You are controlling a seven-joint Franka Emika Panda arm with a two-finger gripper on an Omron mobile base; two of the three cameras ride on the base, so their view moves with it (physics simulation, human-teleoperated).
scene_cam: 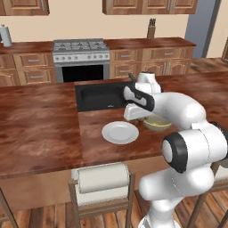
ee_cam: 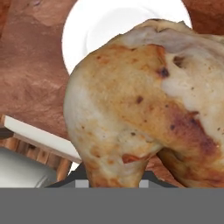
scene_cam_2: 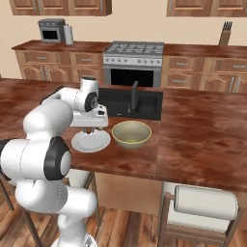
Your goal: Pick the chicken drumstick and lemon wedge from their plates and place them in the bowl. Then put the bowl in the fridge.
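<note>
The golden-brown chicken drumstick (ee_cam: 131,100) looms large in the hand view, and my gripper (ee_cam: 113,177) is shut on its narrower lower end. Behind it lies a white plate (ee_cam: 100,26). From the right base view, the gripper (scene_cam_2: 89,129) hangs just above that plate (scene_cam_2: 91,142), with the drumstick (scene_cam_2: 88,130) as a small brown lump under the hand. The olive-tan bowl (scene_cam_2: 131,134) stands right of the plate and has the lemon wedge in it. In the left base view the plate (scene_cam: 120,132) is bare and the bowl (scene_cam: 156,123) is partly behind my arm. The lemon wedge shows as a yellow patch.
A dark sink (scene_cam_2: 130,102) with a faucet (scene_cam_2: 133,95) sits just behind the plate and bowl. Stools (scene_cam: 103,182) stand at the island's near edge. A stove (scene_cam: 81,53) and wooden cabinets line the back wall; a tall grey strip, likely the fridge (scene_cam: 202,22), shows at back right.
</note>
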